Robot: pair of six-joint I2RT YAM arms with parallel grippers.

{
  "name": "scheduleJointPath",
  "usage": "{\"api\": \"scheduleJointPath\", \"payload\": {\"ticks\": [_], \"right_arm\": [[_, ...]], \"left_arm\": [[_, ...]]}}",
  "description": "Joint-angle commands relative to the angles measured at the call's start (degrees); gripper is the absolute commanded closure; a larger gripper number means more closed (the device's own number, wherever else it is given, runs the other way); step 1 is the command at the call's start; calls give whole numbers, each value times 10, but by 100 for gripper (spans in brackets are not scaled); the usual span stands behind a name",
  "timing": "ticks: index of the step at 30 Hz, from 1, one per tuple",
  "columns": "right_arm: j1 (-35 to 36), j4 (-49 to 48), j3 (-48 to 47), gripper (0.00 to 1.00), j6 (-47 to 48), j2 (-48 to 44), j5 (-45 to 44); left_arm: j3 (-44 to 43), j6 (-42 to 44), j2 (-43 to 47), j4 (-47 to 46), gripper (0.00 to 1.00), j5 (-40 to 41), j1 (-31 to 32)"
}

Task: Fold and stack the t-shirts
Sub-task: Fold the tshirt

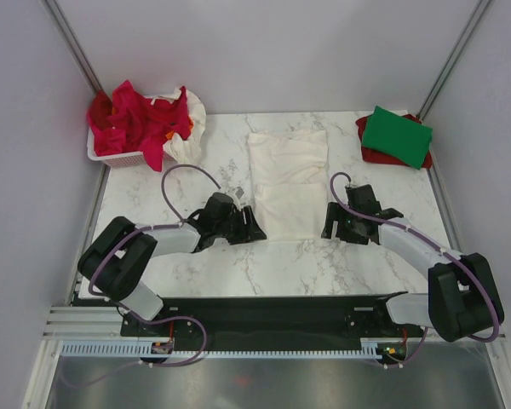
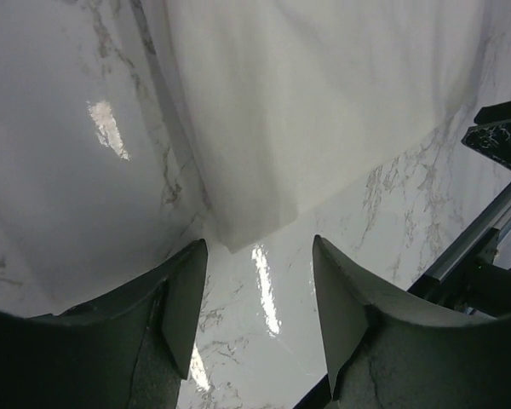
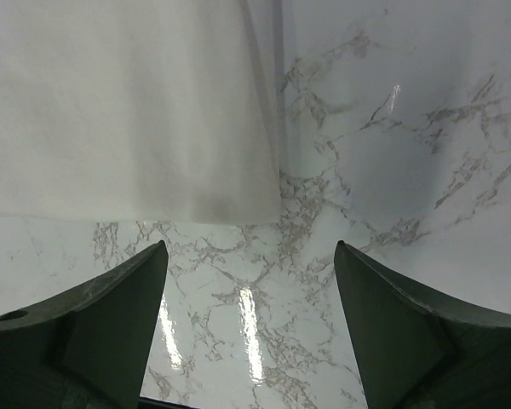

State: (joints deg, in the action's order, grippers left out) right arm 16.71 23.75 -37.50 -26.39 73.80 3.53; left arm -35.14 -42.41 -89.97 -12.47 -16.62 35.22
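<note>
A white t-shirt (image 1: 288, 181) lies folded into a long strip down the middle of the marble table. My left gripper (image 1: 257, 231) is open and empty just left of its near left corner, which shows in the left wrist view (image 2: 238, 230). My right gripper (image 1: 327, 230) is open and empty just right of the near right corner, seen in the right wrist view (image 3: 238, 200). A folded green t-shirt (image 1: 397, 136) lies on a red one (image 1: 376, 156) at the back right. Crumpled red t-shirts (image 1: 140, 119) and a white one (image 1: 186, 136) fill the basket.
A white plastic basket (image 1: 119, 158) stands at the back left corner. Grey walls close in the table on three sides. A black frame part (image 2: 504, 136) shows at the right edge of the left wrist view.
</note>
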Motion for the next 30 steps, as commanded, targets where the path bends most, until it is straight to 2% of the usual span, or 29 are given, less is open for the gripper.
{"api": "scheduleJointPath", "payload": {"ticks": [1, 3, 4, 5, 6, 7, 13, 22, 30], "right_arm": [[-1, -20, 6, 12, -12, -9, -9], [-1, -24, 9, 13, -19, -6, -8], [-1, -29, 12, 13, -22, -8, -7], [-1, -32, 19, 12, -24, -9, -4], [-1, -35, 23, 12, -30, -13, 0], [-1, -47, 29, 13, -32, -25, 3], [-1, -113, 80, 16, -64, -53, 57], [-2, -193, 131, 33, -93, 0, 76], [-1, -200, 152, 49, -104, -6, 75]], "left_arm": [[-4, -18, -37, -9, 43, 22, 11], [-5, -20, -45, -16, 53, 22, 13], [-4, -21, -49, -20, 74, 20, 13], [-5, -21, -49, -21, 86, 23, 13], [-1, -20, -45, -21, 94, 28, 13], [2, -18, -41, -20, 98, 39, 13], [25, -14, -4, -11, 98, 52, 5], [36, -7, 3, 8, 98, 51, -13], [31, -9, -10, 9, 98, 41, -13]]}}
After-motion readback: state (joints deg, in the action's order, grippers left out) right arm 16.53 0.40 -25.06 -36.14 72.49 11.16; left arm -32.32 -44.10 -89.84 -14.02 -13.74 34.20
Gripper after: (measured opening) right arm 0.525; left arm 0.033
